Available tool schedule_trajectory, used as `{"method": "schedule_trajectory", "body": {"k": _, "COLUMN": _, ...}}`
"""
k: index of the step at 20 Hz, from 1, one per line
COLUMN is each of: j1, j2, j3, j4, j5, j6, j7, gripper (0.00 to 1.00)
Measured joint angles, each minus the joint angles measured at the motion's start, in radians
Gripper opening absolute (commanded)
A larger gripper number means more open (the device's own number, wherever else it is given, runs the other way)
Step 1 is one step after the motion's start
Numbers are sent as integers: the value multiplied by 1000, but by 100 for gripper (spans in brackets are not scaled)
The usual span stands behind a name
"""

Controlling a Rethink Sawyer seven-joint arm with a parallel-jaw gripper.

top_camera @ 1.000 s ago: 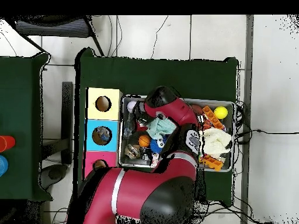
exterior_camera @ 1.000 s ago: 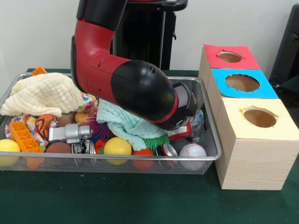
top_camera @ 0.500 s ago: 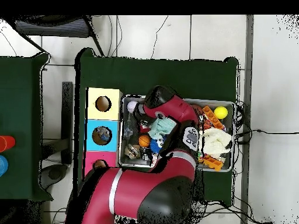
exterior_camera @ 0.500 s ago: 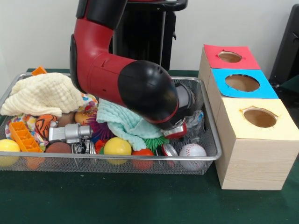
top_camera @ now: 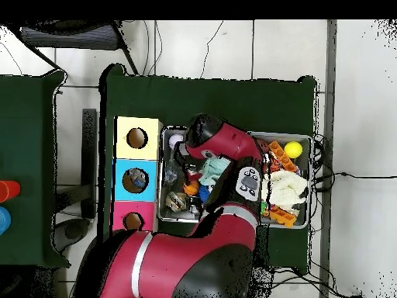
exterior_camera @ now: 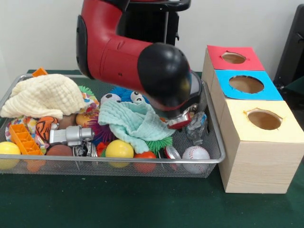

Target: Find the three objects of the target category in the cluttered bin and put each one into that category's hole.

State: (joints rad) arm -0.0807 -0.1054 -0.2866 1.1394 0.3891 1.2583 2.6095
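Red-and-silver crushed metal can (exterior_camera: 181, 120) clamped in the claw (exterior_camera: 183, 118), raised just above the clutter at the right end of the wire mesh bin (exterior_camera: 209, 159), beside the wooden three-hole box (exterior_camera: 256, 156).

Wire-mesh metal bin (exterior_camera: 209, 159) on a matt green cloth table cover (exterior_camera: 142, 204). Pale unfinished wooden box (exterior_camera: 259, 164) with coloured paper tops. Soft waffle-textured cloths (exterior_camera: 45, 95) (cream and mint), glossy plastic arm (exterior_camera: 123, 57).
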Motion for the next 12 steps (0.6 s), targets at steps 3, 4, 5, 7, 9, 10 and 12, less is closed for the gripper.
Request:
{"method": "schedule_trajectory", "body": {"k": 3, "j1": 0, "j2": -34, "j3": 0, "j4": 29, "j5": -14, "j6": 0, "j7": 0, "gripper": 100}}
{"method": "schedule_trajectory", "body": {"k": 4, "j1": 0, "j2": -45, "j3": 0, "j4": 39, "j5": -19, "j6": 0, "j7": 0, "gripper": 100}}
{"method": "schedule_trajectory", "body": {"k": 5, "j1": 0, "j2": -59, "j3": 1, "j4": 51, "j5": -22, "j6": -5, "j7": 0, "gripper": 100}}
{"method": "schedule_trajectory", "body": {"k": 7, "j1": -2, "j2": -84, "j3": 7, "j4": 74, "j5": -27, "j6": -30, "j7": 0, "gripper": 100}}
{"method": "schedule_trajectory", "body": {"k": 9, "j1": -8, "j2": -110, "j3": 22, "j4": 101, "j5": -28, "j6": -90, "j7": 0, "gripper": 100}}
{"method": "schedule_trajectory", "body": {"k": 10, "j1": -16, "j2": -132, "j3": 43, "j4": 128, "j5": -28, "j6": -174, "j7": 0, "gripper": 100}}
{"method": "schedule_trajectory", "body": {"k": 12, "j1": -26, "j2": -147, "j3": 65, "j4": 151, "j5": -29, "j6": -254, "j7": 0, "gripper": 100}}
